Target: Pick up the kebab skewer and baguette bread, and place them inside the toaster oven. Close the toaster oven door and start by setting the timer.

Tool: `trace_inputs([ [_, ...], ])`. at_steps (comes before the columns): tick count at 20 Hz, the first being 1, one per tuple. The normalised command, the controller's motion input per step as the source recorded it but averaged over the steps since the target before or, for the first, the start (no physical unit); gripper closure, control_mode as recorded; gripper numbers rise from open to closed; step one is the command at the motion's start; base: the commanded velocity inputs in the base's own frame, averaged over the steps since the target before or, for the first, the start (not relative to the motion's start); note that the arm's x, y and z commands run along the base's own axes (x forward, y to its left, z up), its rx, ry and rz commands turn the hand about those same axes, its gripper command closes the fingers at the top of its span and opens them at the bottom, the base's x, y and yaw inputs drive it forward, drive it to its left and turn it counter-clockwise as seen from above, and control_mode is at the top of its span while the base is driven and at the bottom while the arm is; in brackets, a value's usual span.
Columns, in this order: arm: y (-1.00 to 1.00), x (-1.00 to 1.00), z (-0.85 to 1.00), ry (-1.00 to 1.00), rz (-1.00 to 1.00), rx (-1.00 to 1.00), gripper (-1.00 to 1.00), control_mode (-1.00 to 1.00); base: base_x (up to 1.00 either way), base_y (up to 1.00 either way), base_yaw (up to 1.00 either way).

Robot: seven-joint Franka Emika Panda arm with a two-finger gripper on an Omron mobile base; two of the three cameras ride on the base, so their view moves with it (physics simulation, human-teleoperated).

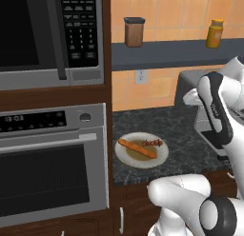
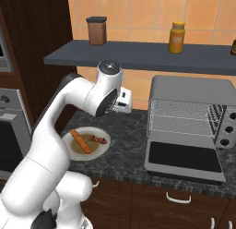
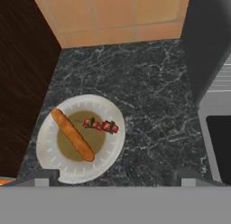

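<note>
- The toaster oven [image 2: 189, 126], a small grey metal box with rounded corners, sits on the dark speckled stone counter [image 3: 149, 87] at the right; the toaster oven door [image 2: 184, 161], a dark glass panel, lies folded down flat, wire rack bare.
- The round white plate [image 3: 115, 148] rests on the counter well left of the oven, beside the dark wood cabinet side.
- The baguette bread [image 3: 72, 134], a slim orange-brown stick, lies across the plate's hollow; in the hand view its long axis runs from upper left to lower right.
- The kebab skewer [image 3: 101, 125], a short thin stick of red and brown chunks, lies just beside the bread's middle, angled away from it; touching or not cannot be told.
- The two-finger gripper [image 3: 113, 178] hangs above the plate's near rim, fingers spread wide, holding nothing; judged: the skewer lies below and slightly ahead of it, so a descent with a wrist turn across the stick comes next.
- The finger tips are in view near the hand view's bottom; the skewer's stick ends are too small to make out.
</note>
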Motion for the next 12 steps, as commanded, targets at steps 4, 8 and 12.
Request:
trace_inputs([
  [4,-1.00,-0.16,-0.12,-0.23,-0.08,0.03,-1.00,-1.00,0.00,0.00,0.00],
  [8,-1.00,-0.09,-0.25,-0.17,-0.09,0.01,-1.00,-1.00,0.00,0.00,0.00],
  [12,-1.00,-0.24,-0.49,-0.12,-0.14,0.00,-1.00,-1.00,0.00,0.00,0.00],
])
